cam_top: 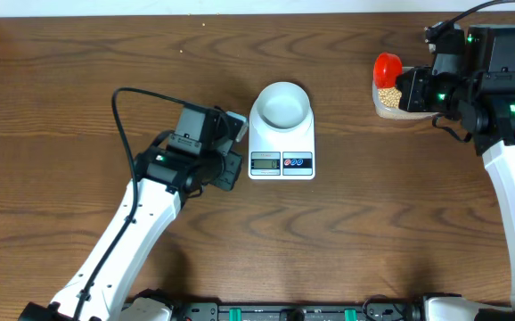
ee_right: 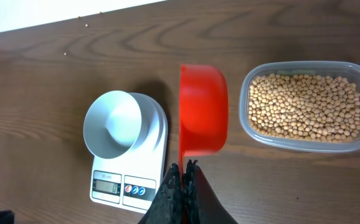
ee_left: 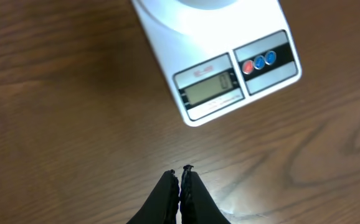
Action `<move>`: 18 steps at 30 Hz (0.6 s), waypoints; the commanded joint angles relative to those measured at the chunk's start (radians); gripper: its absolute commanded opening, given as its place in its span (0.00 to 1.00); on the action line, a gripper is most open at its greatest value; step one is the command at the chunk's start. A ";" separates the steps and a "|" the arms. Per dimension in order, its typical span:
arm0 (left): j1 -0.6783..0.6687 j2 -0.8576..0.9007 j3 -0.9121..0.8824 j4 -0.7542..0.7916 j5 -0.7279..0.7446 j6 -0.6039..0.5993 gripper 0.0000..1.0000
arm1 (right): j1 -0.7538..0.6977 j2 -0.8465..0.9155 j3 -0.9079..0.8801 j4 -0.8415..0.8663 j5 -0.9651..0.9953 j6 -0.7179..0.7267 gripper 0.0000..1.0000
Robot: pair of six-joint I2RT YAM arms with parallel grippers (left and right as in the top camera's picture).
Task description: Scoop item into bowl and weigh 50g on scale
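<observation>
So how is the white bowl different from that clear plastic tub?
The bowl is round, white and empty; the tub is clear, rounded-rectangular and holds tan beans. The bowl sits on the scale; the tub sits directly on the table. Both are open-topped.

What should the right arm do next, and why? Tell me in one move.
Probably swing the scoop sideways and dip it into the beans: the right pincer is shut on its handle, the scoop looks empty beside the tub, and the bowl on the scale holds nothing yet.
</observation>
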 commanded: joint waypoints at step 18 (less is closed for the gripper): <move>0.036 0.002 -0.004 0.039 0.021 0.021 0.08 | 0.006 0.004 0.019 0.002 0.001 -0.015 0.01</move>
